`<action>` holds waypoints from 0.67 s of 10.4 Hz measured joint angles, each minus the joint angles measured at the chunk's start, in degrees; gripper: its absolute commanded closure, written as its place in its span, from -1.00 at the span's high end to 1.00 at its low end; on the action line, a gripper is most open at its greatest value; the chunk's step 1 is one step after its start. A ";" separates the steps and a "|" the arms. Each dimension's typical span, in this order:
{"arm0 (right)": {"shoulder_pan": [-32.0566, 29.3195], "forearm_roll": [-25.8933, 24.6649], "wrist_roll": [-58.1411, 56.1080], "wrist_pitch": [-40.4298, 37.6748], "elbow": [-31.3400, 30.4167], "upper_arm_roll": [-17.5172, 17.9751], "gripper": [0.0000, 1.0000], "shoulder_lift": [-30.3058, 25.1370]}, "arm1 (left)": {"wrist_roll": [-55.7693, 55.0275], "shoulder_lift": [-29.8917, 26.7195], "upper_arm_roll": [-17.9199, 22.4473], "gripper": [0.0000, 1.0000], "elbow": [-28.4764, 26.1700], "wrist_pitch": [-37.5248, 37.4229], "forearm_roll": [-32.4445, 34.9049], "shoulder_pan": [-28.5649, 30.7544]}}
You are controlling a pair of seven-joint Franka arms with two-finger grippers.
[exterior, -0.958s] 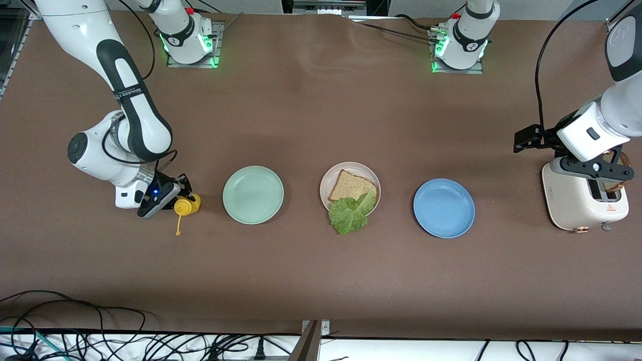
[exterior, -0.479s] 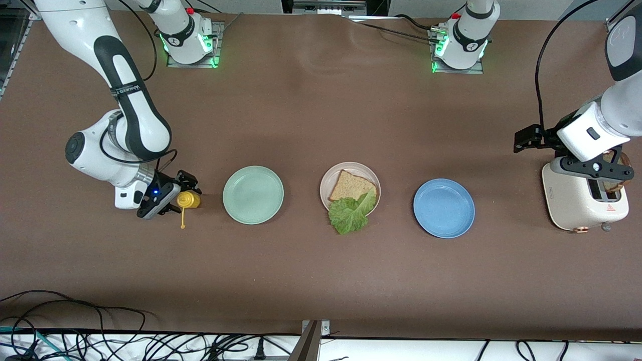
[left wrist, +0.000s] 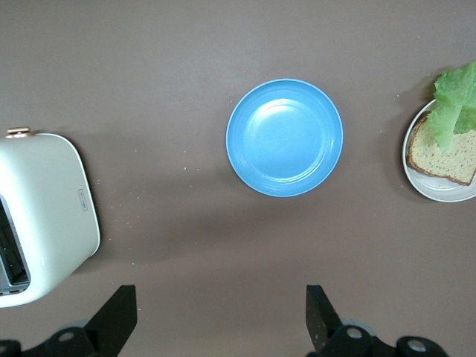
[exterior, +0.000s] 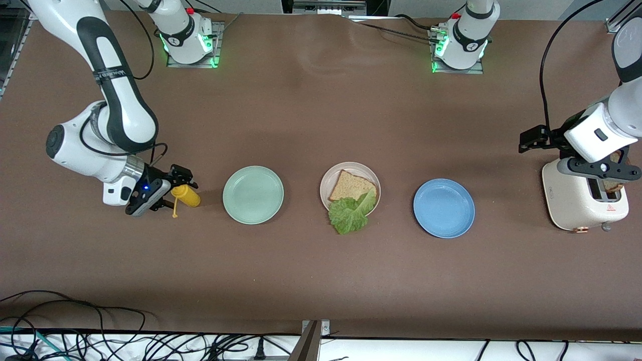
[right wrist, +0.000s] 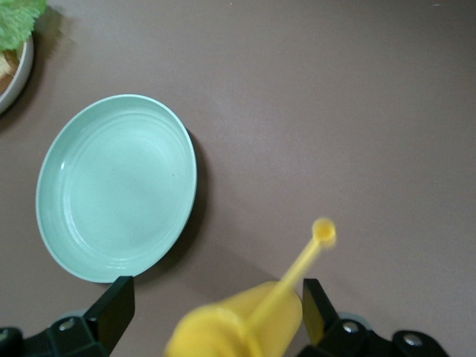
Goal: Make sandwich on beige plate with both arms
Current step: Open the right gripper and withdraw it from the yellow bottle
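The beige plate holds one brown bread slice, and a green lettuce leaf lies over the slice's corner and hangs past the rim toward the front camera. A second bread slice stands in the white toaster. My left gripper hangs open over the toaster; in the left wrist view this gripper has nothing between its fingers. My right gripper is open low beside an upright yellow squeeze bottle. The right wrist view shows the bottle blurred between the spread fingers.
A mint-green plate sits between the bottle and the beige plate. A blue plate lies between the beige plate and the toaster. Cables run along the table edge nearest the front camera.
My right gripper has opened and let go of the yellow bottle, which stands upright. The right arm has risen a little. The left gripper shifted slightly over the toaster.
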 measured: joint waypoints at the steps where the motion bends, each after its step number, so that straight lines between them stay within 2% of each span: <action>1: -0.29 -0.04 1.47 -1.35 0.00 -0.03 1.00 -0.72 | 0.00 0.00 0.00 1.00 -0.01 -0.01 0.00 0.02; 3: -0.87 -2.34 3.84 -3.55 0.03 -0.04 1.00 -2.29 | 0.00 0.01 0.03 1.00 -0.04 -0.04 0.00 0.21; 5: -1.72 -9.74 10.18 -5.92 0.21 -0.05 1.00 -4.20 | 0.00 0.03 0.13 1.00 -0.04 -0.04 0.00 0.49; 7: -1.93 -18.61 22.23 -10.52 0.79 0.16 1.00 -7.55 | -0.02 0.27 0.76 1.00 -0.09 -0.04 1.29 1.27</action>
